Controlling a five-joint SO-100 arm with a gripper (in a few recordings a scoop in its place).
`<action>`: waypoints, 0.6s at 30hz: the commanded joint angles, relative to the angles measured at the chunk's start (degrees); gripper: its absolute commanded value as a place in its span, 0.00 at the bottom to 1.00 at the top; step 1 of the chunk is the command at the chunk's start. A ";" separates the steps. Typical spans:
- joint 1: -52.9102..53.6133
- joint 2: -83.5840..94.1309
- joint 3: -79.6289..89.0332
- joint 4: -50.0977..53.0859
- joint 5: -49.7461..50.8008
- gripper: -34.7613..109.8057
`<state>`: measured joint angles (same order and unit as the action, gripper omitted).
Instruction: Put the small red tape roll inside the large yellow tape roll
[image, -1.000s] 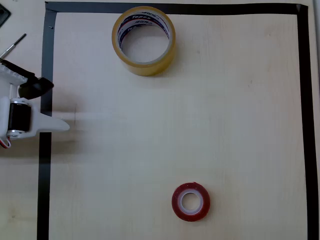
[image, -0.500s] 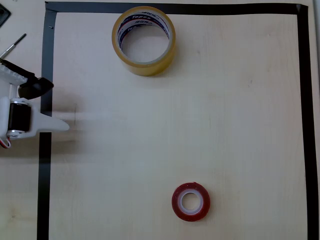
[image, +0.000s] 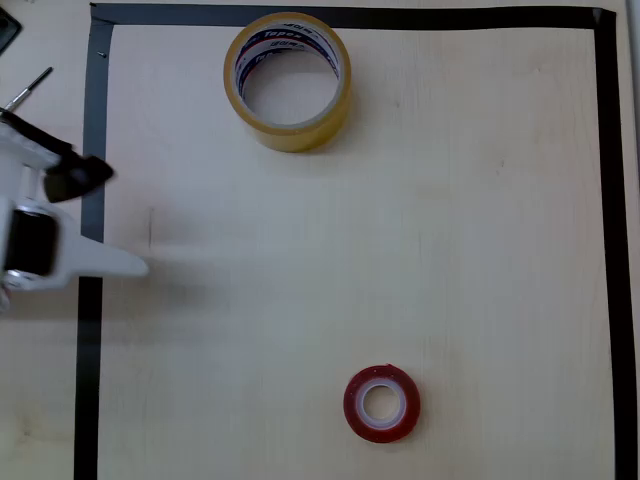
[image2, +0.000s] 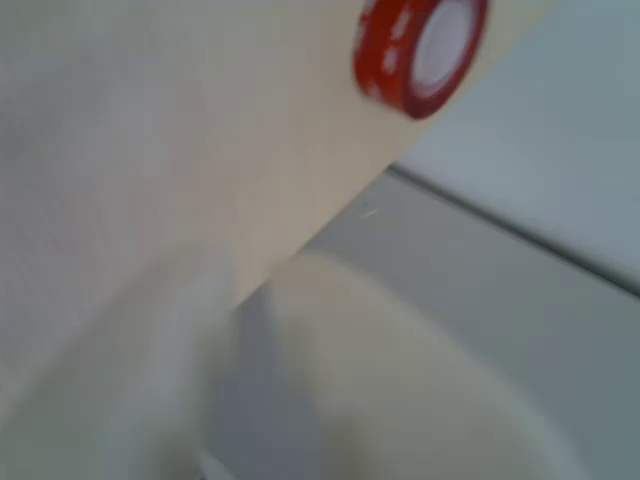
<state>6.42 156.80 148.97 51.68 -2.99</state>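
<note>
The small red tape roll (image: 381, 403) lies flat on the pale wooden table at the lower middle of the overhead view, its white core facing up. In the wrist view the red roll (image2: 420, 52) appears blurred at the top. The large yellow tape roll (image: 287, 80) lies flat at the top, left of centre, printed core visible and its hole empty. My gripper (image: 120, 218) is at the left edge over the black tape border, far from both rolls. It is shut and holds nothing, with a white finger (image: 110, 263) pointing right and the black wrist camera above it.
A black tape border (image: 350, 16) frames the work area along the top, left and right. A thin metal rod (image: 28, 91) lies outside the border at the upper left. Wide bare table (image: 400, 230) separates the two rolls.
My gripper has shifted slightly down and to the right in the overhead view, and its fingers have stayed shut. Both rolls have stayed put.
</note>
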 joint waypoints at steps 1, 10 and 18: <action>0.70 -21.88 -21.18 -3.08 0.00 0.24; -0.70 -37.27 -37.00 -4.13 3.16 0.24; 4.13 -52.12 -43.33 -11.25 5.19 0.24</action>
<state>7.91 107.23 112.85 43.68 0.09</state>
